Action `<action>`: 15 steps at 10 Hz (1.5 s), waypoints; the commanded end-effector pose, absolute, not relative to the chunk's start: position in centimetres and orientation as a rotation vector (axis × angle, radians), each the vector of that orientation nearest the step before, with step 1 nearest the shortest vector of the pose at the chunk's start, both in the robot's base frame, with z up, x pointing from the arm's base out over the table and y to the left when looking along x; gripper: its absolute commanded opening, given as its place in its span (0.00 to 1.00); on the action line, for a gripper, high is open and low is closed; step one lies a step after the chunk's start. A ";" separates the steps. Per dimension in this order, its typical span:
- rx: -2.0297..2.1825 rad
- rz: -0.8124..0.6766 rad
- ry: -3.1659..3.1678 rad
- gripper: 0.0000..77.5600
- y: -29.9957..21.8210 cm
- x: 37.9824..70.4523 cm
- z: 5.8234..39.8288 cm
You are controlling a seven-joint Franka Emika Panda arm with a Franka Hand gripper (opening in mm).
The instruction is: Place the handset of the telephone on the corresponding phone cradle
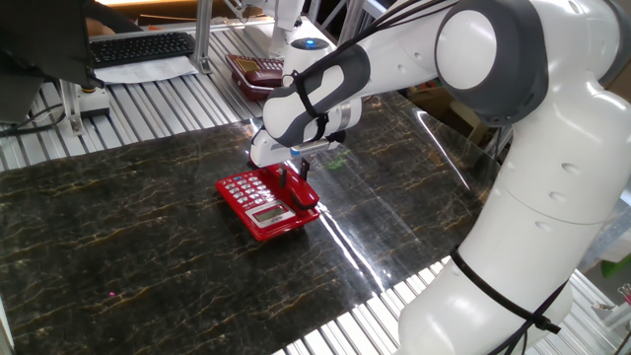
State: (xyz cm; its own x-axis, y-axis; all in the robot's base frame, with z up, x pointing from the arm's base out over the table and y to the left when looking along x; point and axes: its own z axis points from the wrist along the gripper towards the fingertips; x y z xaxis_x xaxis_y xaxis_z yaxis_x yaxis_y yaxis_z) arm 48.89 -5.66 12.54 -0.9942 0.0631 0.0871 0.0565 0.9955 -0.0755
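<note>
The bright red telephone (254,205) lies on the dark marble-patterned table, showing its white-grey keypad and small grey display. The red handset (305,195) lies along the phone's right side, on the phone cradle (312,211), which it mostly covers. My gripper (295,176) comes down from above over the handset's far half. Its two dark fingers (287,177) straddle the handset and look closed against its sides. The handset's cord is hidden behind the gripper.
A darker maroon phone (258,71) sits in a tray at the back on the slatted metal bench. A black keyboard (138,46) lies at the back left. The robot's large white body (532,197) fills the right side.
</note>
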 end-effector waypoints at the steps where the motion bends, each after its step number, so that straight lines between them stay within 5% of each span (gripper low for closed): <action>1: -0.066 0.116 -3.051 0.01 -5.3 48.0 12.8; 15: -0.039 0.042 -3.055 0.01 -5.1 47.0 13.0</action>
